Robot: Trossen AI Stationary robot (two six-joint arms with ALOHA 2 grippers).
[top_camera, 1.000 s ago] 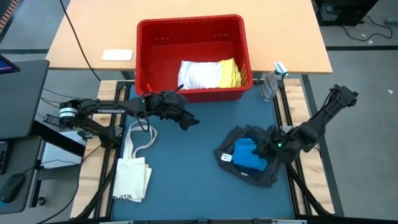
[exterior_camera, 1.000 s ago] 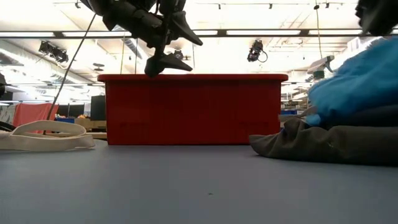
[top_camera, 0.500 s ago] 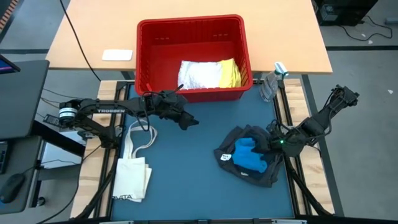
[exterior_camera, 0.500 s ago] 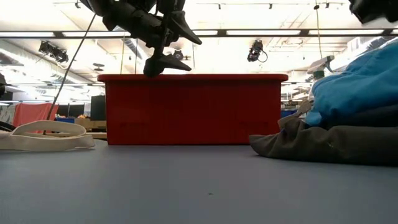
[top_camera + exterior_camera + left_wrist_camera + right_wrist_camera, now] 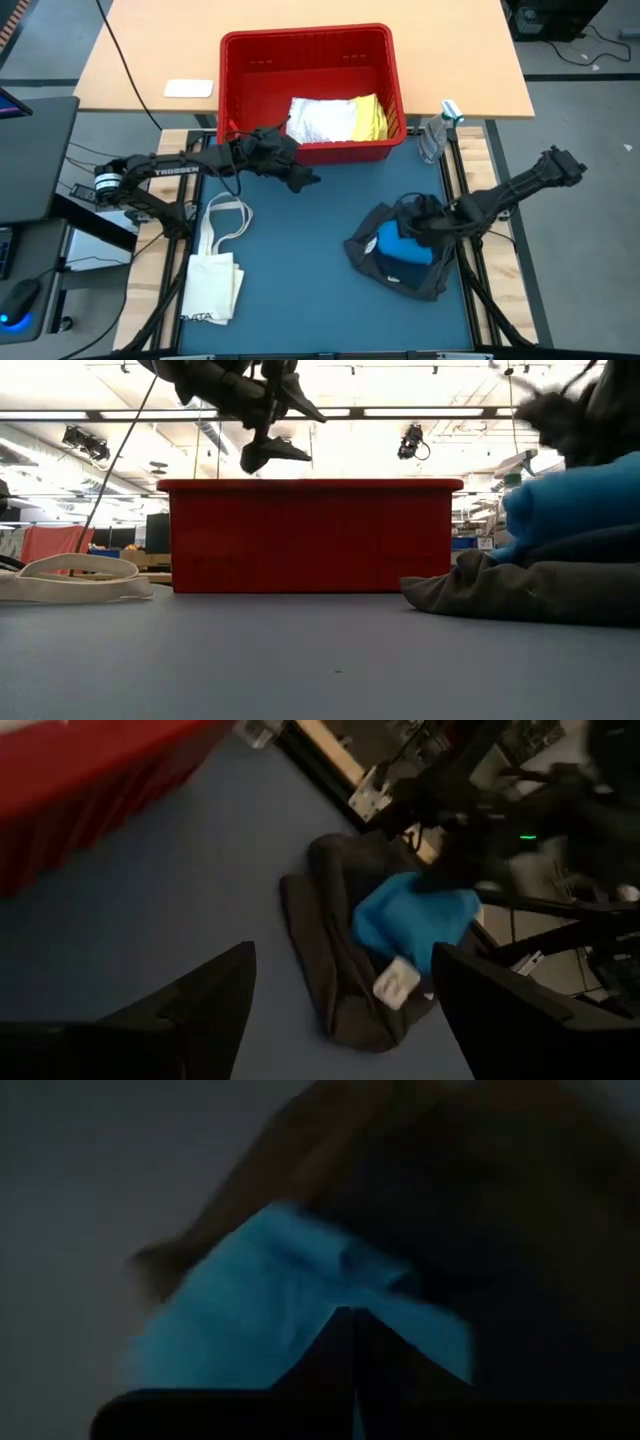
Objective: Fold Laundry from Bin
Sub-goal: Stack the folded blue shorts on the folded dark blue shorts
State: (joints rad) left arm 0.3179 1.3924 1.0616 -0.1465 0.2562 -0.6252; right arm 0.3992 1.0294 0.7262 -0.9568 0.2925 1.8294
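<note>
High view: my right claw (image 5: 418, 222) sits at abt 4 o'clock on the blue mat (image 5: 300, 270), down on the cloth pile. Fingers pinched fully together; right wrist view shows them meeting over the bright blue cloth (image 5: 290, 1310), but I can't tell whether any fabric is caught between them. Blue piece (image 5: 400, 247) lies on top of a dark grey one (image 5: 420, 280), w/ a small white tag (image 5: 396, 982) at its edge.

My left claw (image 5: 305, 180) hovers at abt 11 o'clock, just in front of the red bin (image 5: 306, 40), fingers spread wide, holding nothing. Low view has it up above the bin's near wall (image 5: 310, 535).

Inside the bin: a white textured piece (image 5: 320, 120) touching a yellow one (image 5: 370, 117). Cream tote bag (image 5: 212, 280) lies at 8 o'clock, well apart from the pile.
</note>
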